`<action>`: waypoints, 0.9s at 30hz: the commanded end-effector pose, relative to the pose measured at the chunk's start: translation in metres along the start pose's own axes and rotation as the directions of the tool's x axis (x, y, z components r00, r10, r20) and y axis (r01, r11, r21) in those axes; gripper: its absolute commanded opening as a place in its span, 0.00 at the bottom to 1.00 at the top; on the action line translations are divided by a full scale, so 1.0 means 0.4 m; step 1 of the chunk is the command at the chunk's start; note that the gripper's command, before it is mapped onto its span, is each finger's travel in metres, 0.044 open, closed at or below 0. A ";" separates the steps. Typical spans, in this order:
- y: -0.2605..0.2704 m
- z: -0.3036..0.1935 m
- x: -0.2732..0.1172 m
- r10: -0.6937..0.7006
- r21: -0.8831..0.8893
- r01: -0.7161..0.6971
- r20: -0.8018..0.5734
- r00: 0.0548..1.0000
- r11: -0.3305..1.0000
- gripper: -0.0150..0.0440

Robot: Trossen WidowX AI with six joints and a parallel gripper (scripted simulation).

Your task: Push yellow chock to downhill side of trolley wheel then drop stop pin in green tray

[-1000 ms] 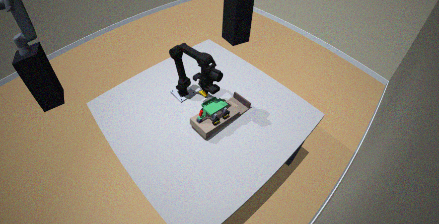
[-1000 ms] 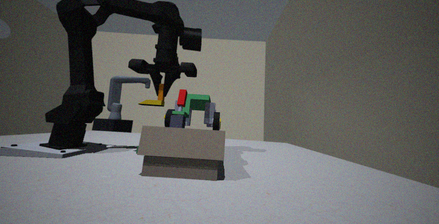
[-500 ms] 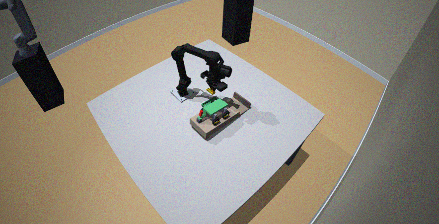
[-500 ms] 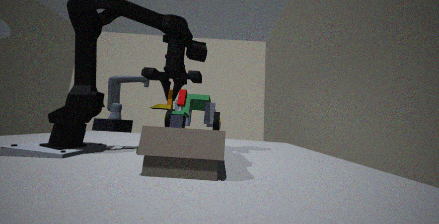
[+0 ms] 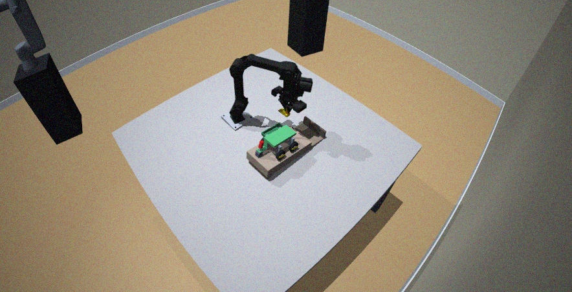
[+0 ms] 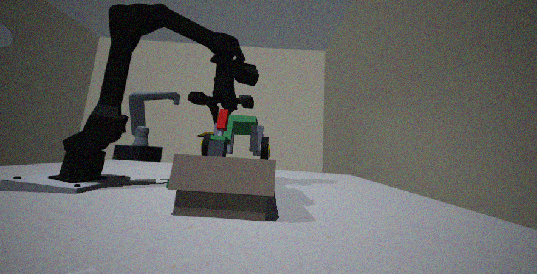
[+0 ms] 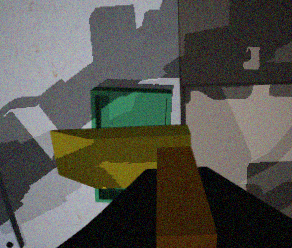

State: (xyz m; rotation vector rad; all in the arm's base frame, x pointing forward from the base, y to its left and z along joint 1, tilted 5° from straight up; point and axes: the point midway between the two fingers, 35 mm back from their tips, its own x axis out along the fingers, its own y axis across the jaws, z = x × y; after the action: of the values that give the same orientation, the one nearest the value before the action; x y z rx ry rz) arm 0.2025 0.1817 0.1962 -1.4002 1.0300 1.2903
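Note:
My gripper [image 5: 286, 105] is shut on the orange handle of the yellow chock [image 5: 284, 112] [image 6: 205, 133] [image 7: 121, 152]. It holds the chock in the air; in the wrist view the chock overlaps the green tray [image 7: 148, 112] and ends by the ramp's side edge. The trolley [image 5: 280, 135] [image 6: 246, 121] stands on the ramp [image 5: 257, 164] [image 6: 225, 174] [image 7: 218, 117]. The stop pin [image 5: 261, 144] [image 6: 222, 119], red head up, is in place at the trolley's uphill end. In the exterior view, the trolley and pin hide my fingertips and part of the chock.
An upright end board [image 5: 314, 127] closes the ramp's downhill end. The tray lies on the table [image 5: 191, 169] [image 6: 112, 242] beside the ramp, on the arm base's side. The arm's base plate [image 5: 231, 122] [image 6: 41, 185] is farther out on that side. Two black pedestals stand beyond the table.

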 end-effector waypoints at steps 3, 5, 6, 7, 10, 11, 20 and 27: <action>-0.008 0.019 0.002 -0.001 -0.071 0.001 -0.008 1.000 0.997 0.25; -0.008 0.020 0.002 0.001 -0.139 -0.003 -0.013 1.000 0.990 0.25; -0.009 0.020 0.002 0.002 -0.174 -0.004 -0.015 1.000 0.985 0.25; -0.009 0.020 0.002 0.002 -0.209 -0.006 -0.018 1.000 0.978 0.25; -0.009 0.021 0.002 0.005 -0.311 -0.012 -0.025 1.000 0.950 0.25; -0.009 0.021 0.002 0.005 -0.344 -0.014 -0.027 1.000 0.939 0.25; -0.009 0.024 0.002 0.007 -0.621 -0.036 -0.049 0.999 0.783 0.25; -0.009 0.025 0.002 0.005 -0.794 -0.055 -0.065 0.998 0.605 0.25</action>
State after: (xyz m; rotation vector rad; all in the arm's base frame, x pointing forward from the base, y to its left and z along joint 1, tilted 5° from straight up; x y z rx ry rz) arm 0.2036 0.1925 0.1957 -2.0106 0.5568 1.8030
